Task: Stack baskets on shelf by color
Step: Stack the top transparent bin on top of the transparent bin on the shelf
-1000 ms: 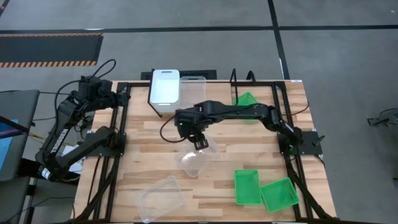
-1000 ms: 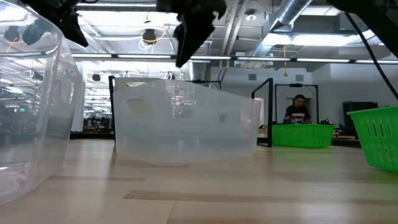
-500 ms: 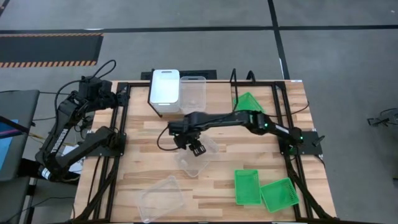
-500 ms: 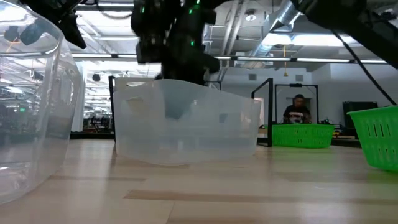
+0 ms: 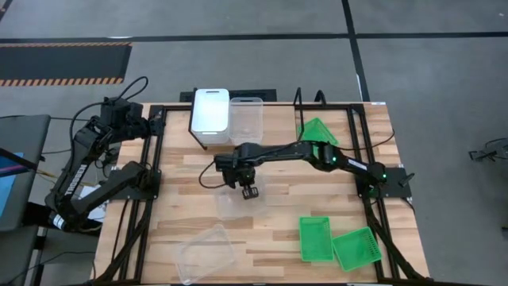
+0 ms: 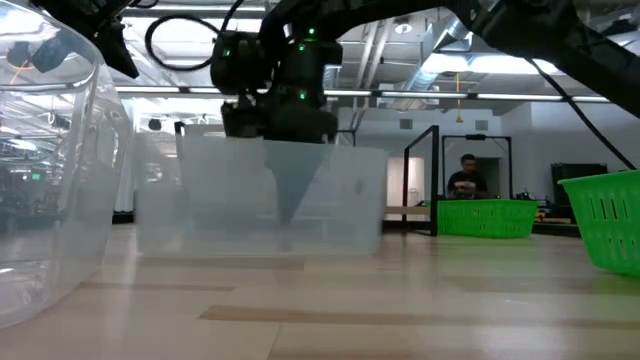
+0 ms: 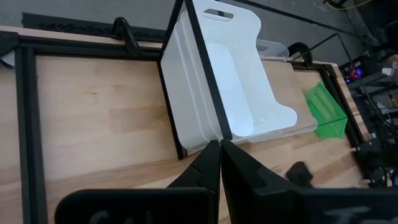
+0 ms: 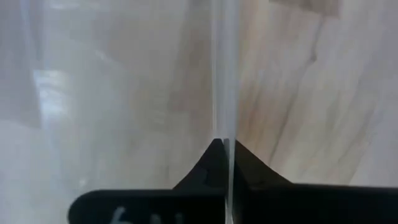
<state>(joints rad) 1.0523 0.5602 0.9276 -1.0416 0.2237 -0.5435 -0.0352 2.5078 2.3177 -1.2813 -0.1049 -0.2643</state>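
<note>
Mid-counter, your right gripper (image 5: 249,193) has its fingers pinching the wall of a clear basket (image 6: 260,195), likely so it can lift toward the shelf (image 5: 309,102), while your left gripper (image 7: 219,163), fingers pressed together, waits near the white basket (image 5: 210,111).

A person (image 6: 468,178) shows, apparently seated, beyond the wooden table (image 5: 190,179).

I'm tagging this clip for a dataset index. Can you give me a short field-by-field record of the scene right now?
right gripper: shut on the wall of a clear see-through plastic basket at mid-table
left gripper: shut, empty, parked at the table's left edge
on shelf: opaque white plastic basket, second clear basket beside it
near front edge: third clear basket, two bright green mesh baskets
by shelf's right end: another green basket
</note>
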